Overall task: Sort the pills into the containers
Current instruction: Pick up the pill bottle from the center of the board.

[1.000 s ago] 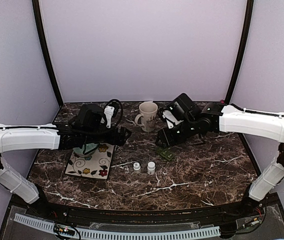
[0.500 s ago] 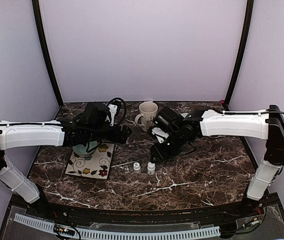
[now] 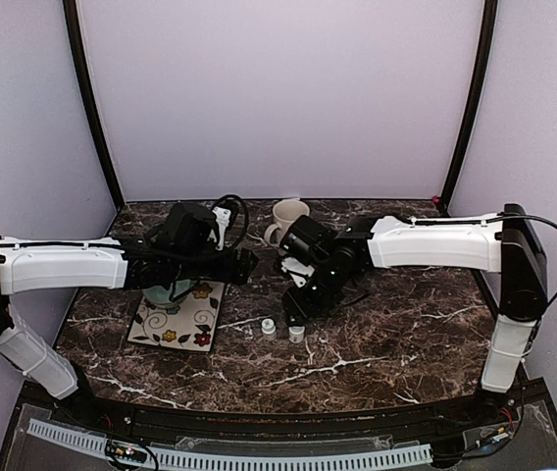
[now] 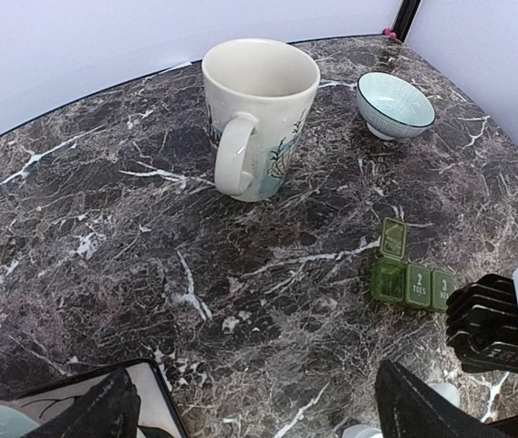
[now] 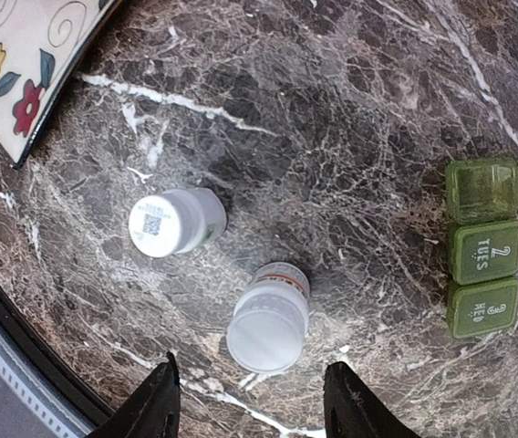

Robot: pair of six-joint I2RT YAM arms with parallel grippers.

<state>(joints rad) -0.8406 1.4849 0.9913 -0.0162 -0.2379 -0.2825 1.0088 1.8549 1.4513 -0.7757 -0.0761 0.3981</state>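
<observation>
Swinging left over the dark marble table (image 3: 406, 334), brought the right gripper (image 5: 254, 394) off the small dark green plastic pill box (image 5: 482, 251) to above the right-hand white plastic pill bottle (image 5: 268, 327), jaws parted, empty; probably meant fetching pills first. Kept the left gripper (image 4: 254, 401) wide open. Left the pill box right of that bottle, slightly farther.

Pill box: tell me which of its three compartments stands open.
The end compartment beside the one marked 2 TUES. Its lid is flipped back and the inside shows; that neighbour and the one marked 3 have lids down.
</observation>
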